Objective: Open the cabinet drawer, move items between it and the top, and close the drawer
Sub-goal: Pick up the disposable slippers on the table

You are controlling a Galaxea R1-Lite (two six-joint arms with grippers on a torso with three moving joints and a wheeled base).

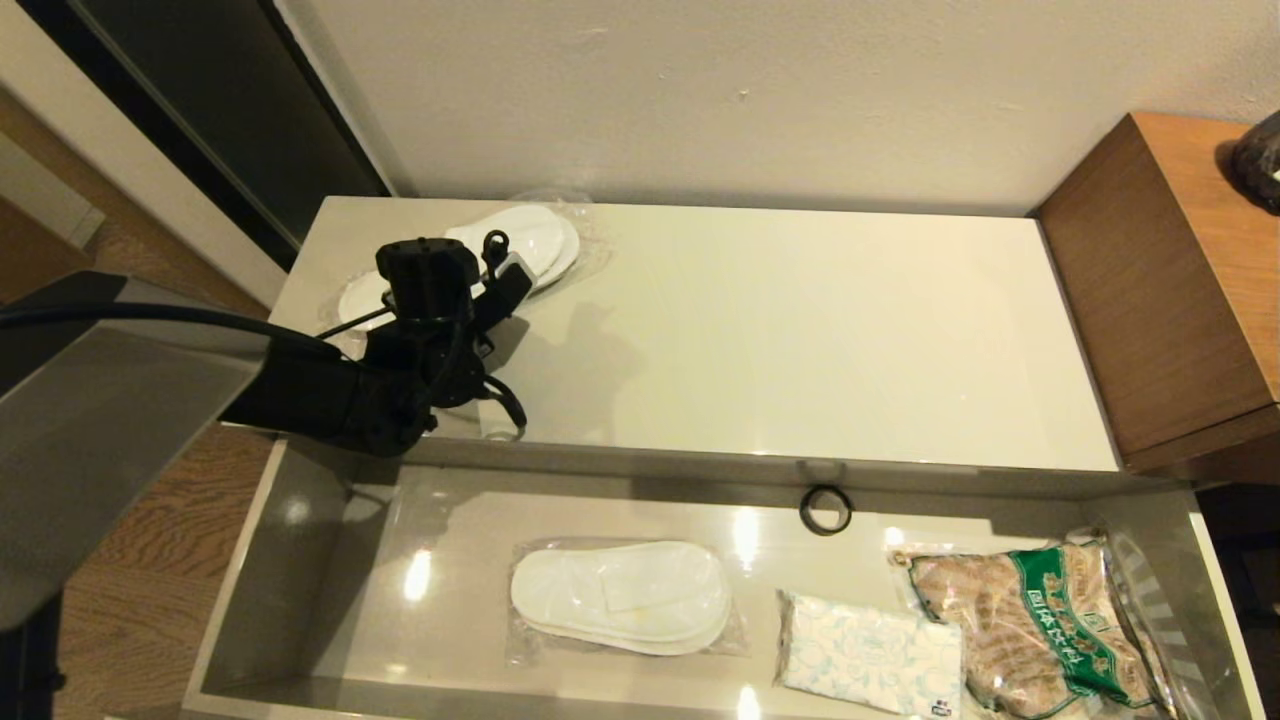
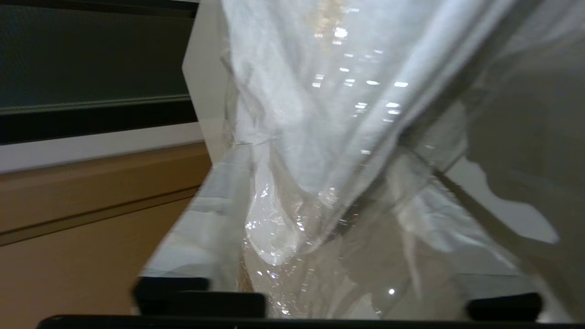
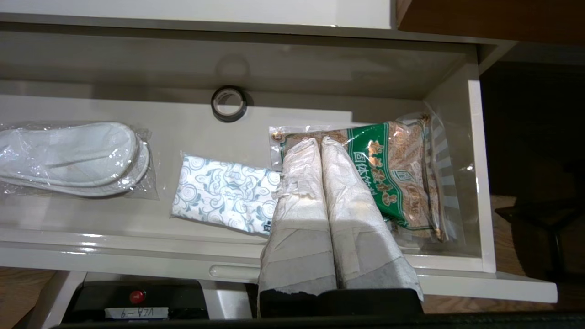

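The cabinet drawer (image 1: pixel 400 620) stands pulled out, wide and shallow. In it lie a wrapped pair of white slippers (image 1: pixel 620 597), the patterned tissue pack (image 1: pixel 865 655), both also seen from the right wrist as slippers (image 3: pixel 68 157) and tissue pack (image 3: pixel 224 194). A second wrapped slipper pair (image 1: pixel 535 240) lies on the top (image 1: pixel 800 340) at its back left. My left gripper (image 1: pixel 505 275) hangs over that pair, open, its crinkled wrap (image 2: pixel 320 114) filling the space between the fingers. My right gripper (image 3: pixel 320 142) is shut on nothing, above the drawer's front right.
A brown snack bag with a green band (image 1: pixel 1040 625) fills the drawer's right end, and a small black ring (image 1: pixel 825 510) sits at its back wall. The taller brown wooden unit (image 1: pixel 1180 300) borders the top on the right. Wooden floor lies to the left.
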